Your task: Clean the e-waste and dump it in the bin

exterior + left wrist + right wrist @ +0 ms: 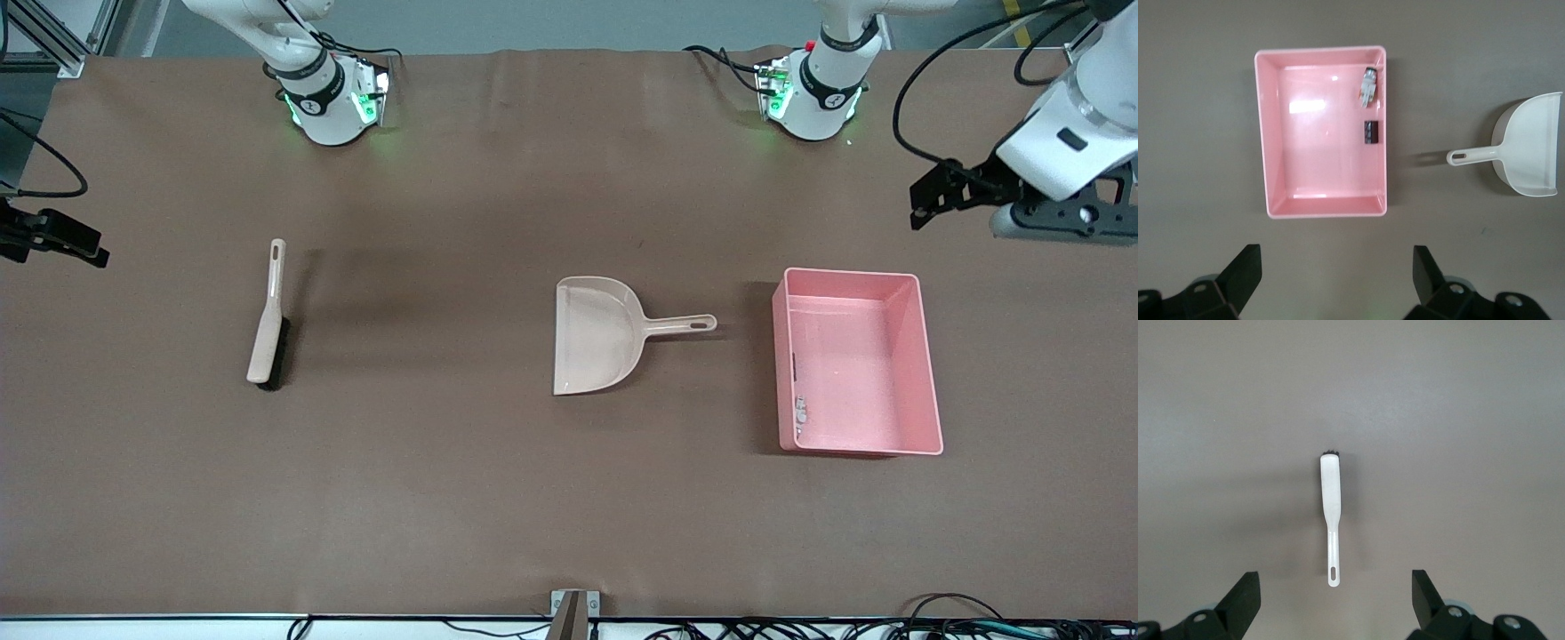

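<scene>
E-waste lies inside the pink bin [925, 356], both pieces on its floor against the long wall that faces the dustpan [591, 336]: the white part with an orange patch and dark round end [1368, 87] sits toward the bin corner nearer the front camera, and the dark ridged block [1371, 131] sits just beside it along the same wall, farther from that camera. Taking the bin as the landmark, the beige dustpan rests flat on the brown desk [444, 498] near the bin on the side toward the right arm's end, its handle pointing at the bin but not touching it, its wide mouth turned away. A beige brush [268, 317] with dark bristles lies well apart from the bin, past the dustpan toward the right arm's end, on its side, its handle end farther from the front camera than its bristle end. The left hand [929, 200] hangs in the air just off the bin's corner at the left arm's end of the desk, fingers [1245, 270] spread wide and holding nothing. The right hand [84, 249] hangs over the desk edge at the right arm's end, well apart from the bin, fingers [1245, 593] likewise spread wide and holding nothing.
</scene>
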Controlling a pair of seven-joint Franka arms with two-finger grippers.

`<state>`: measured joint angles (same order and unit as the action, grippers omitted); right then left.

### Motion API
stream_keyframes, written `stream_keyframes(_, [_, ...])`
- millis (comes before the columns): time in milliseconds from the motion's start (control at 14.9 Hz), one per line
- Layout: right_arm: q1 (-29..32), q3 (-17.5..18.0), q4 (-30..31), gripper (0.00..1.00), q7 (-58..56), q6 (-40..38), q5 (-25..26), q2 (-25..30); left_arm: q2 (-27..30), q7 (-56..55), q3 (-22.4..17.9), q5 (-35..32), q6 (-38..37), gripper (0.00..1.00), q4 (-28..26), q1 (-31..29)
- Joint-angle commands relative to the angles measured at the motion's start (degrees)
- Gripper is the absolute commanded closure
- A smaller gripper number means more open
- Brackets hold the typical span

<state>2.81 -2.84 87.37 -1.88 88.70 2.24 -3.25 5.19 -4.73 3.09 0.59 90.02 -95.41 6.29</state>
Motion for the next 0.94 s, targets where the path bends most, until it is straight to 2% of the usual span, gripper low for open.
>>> stream_keyframes(0, [0.2,0.2,1.3,0.0,0.7,0.6,0.4,1.1,7.1,-2.4,-1.2,0.8,2.1,0.0,-8.0,1.0])
stream_keyframes(402, [0.0,0.2,1.3,0.0,0.8,0.6,0.4,1.1,7.6,-2.1,-2.7,-0.7,2.0,0.0,-8.6,0.9])
stream_keyframes(872, [0.3,0.2,1.3,0.0,0.7,0.4,0.3,1.1,8.1,-2.8,-2.7,-3.3,1.8,0.0,-8.5,1.6])
